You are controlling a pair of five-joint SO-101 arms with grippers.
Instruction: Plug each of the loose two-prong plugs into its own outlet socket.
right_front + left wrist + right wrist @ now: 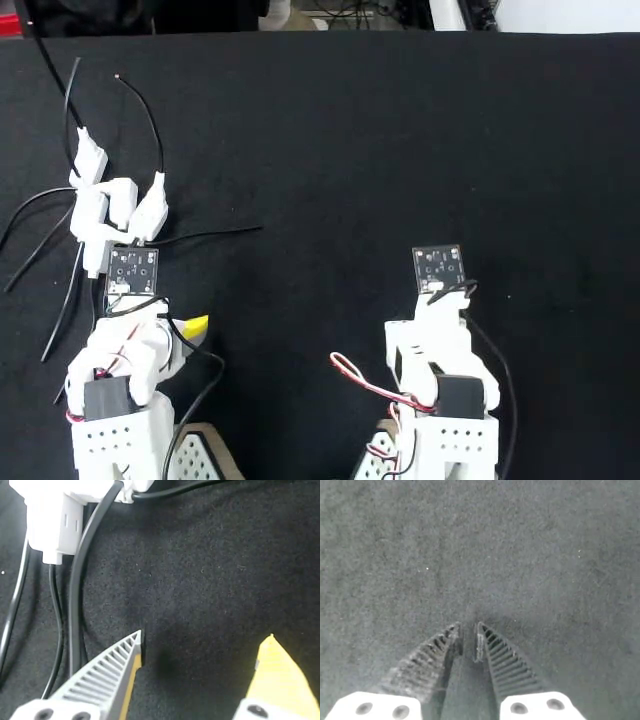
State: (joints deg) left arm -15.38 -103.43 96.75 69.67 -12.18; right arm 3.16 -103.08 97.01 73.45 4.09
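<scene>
Our left claw is spread wide and holds nothing; between its tips lies the bare black worktop. Our right claw is pressed almost together, with a thin slit between the tips. It also pinches nothing and stands above bare cloth.

A little ahead of the left claw, on the side of its grey finger, run the black cords. Beyond them lies one white connector body. It belongs to the cluster of white plugs and sockets, which sits just ahead of the left claw and well apart from the right claw.

Some pieces in this cluster touch each other, but we cannot tell which plugs are fully seated in a socket. We judge that the task is done or nearly so: no plug is gripped, and none lies loose apart from the cluster.
</scene>
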